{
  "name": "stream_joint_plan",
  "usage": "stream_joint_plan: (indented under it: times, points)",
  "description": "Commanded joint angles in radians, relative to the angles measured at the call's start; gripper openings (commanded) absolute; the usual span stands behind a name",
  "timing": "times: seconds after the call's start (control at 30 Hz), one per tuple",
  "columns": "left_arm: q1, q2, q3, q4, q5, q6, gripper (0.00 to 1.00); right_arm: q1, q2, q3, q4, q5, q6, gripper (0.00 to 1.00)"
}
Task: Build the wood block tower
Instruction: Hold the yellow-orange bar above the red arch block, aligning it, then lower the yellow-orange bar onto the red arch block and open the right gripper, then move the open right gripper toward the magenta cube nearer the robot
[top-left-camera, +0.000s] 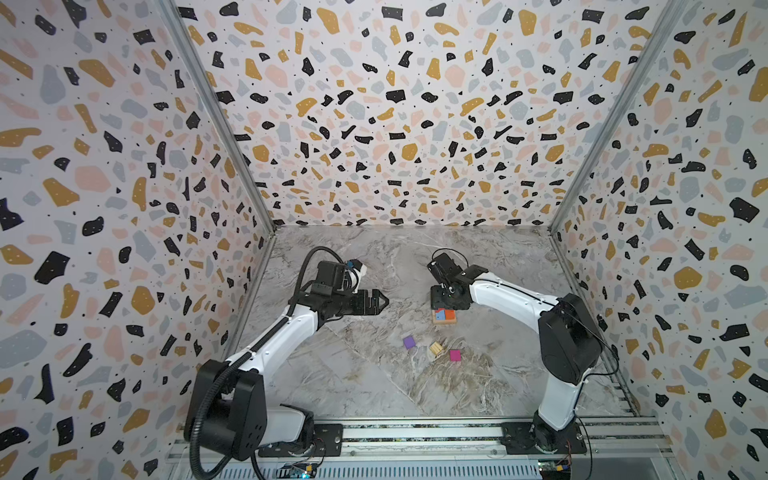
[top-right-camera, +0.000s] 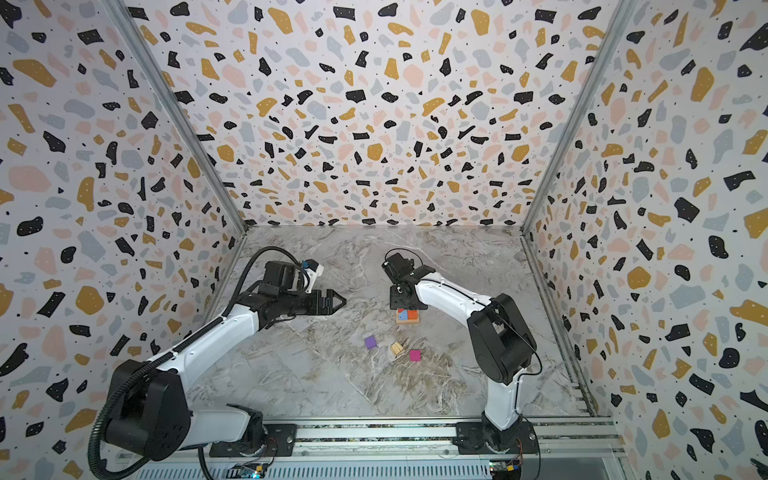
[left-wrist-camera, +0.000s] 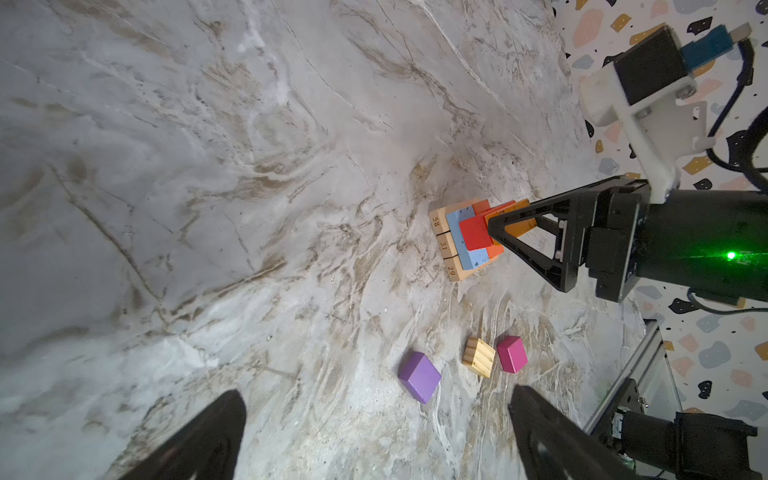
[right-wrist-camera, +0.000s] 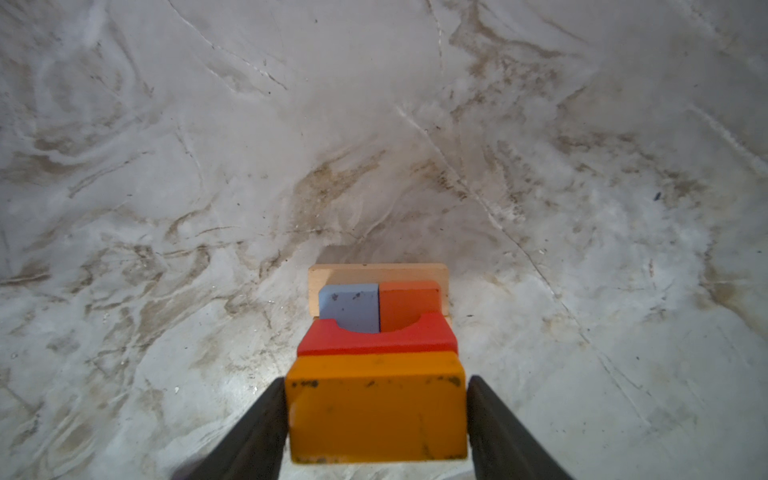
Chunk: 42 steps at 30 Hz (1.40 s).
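Orange block (right-wrist-camera: 376, 415): between the fingers of my right gripper (right-wrist-camera: 376, 382), flanked on both sides; can't tell if clamped or let go.
Tower (top-left-camera: 444, 316): directly under my right gripper; the orange one is at its top, just above red block (right-wrist-camera: 378, 343).
Left gripper (top-left-camera: 379, 302): jaws spread wide, holding nothing, well apart from the stack, off to its left.
Loose cubes: purple cube (top-left-camera: 409, 342), tan cube (top-left-camera: 436, 349), magenta cube (top-left-camera: 455, 355), on the table nearer the rail (top-left-camera: 415, 432).
Surface: grey marble-look table (top-left-camera: 353, 374); terrazzo-print walls (top-left-camera: 395, 104) on three sides.
Count: 3 tan base blocks (left-wrist-camera: 444, 245), 1 light blue block (right-wrist-camera: 351, 307), 1 red-orange block (right-wrist-camera: 409, 305), 1 red, 1 orange; 3 loose cubes.
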<state>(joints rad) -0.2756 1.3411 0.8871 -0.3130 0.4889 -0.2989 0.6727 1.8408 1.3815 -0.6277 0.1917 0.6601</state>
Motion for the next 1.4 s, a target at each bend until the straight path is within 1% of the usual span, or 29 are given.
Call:
stream_joint_plan:
  times: [0.0,0.17,0.3,0.43,0.6,0.73,0.9,1.03,1.1,1.3,1.37]
  points:
    - [0.004,-0.014,-0.007,0.017,0.011,0.007,1.0,0.004,-0.013,0.032,-0.026,0.017,-0.014,0.72]
    - [0.004,-0.014,-0.007,0.017,0.008,0.007,1.0,0.003,-0.034,0.046,-0.045,0.026,-0.035,0.84]
    - [0.003,-0.011,0.003,0.002,-0.014,0.018,1.0,0.002,-0.101,0.039,-0.057,0.037,-0.085,0.88]
    - [0.004,-0.007,0.007,-0.001,-0.021,0.018,1.0,0.003,-0.16,0.036,-0.086,0.029,-0.158,0.88]
    - [0.005,-0.003,0.01,-0.002,-0.036,0.018,1.0,0.008,-0.23,0.008,-0.103,-0.03,-0.238,0.84]
    - [0.006,0.009,0.013,-0.001,-0.027,0.015,1.0,0.019,-0.296,-0.05,-0.079,-0.085,-0.276,0.82]
    - [0.006,0.007,0.01,0.002,-0.031,0.011,1.0,0.042,-0.337,-0.113,-0.104,-0.109,-0.29,0.8]
    - [0.006,0.008,0.012,0.004,-0.027,0.01,1.0,0.054,-0.35,-0.162,-0.16,-0.117,-0.253,0.77]
    - [0.006,0.009,0.013,0.005,-0.026,0.009,1.0,0.07,-0.364,-0.199,-0.165,-0.102,-0.215,0.76]
    - [0.006,0.015,0.014,0.008,-0.019,0.007,1.0,0.12,-0.403,-0.333,-0.114,-0.081,-0.108,0.74]
    - [0.006,0.017,0.013,0.008,-0.017,0.006,1.0,0.128,-0.408,-0.369,-0.099,-0.072,-0.066,0.72]
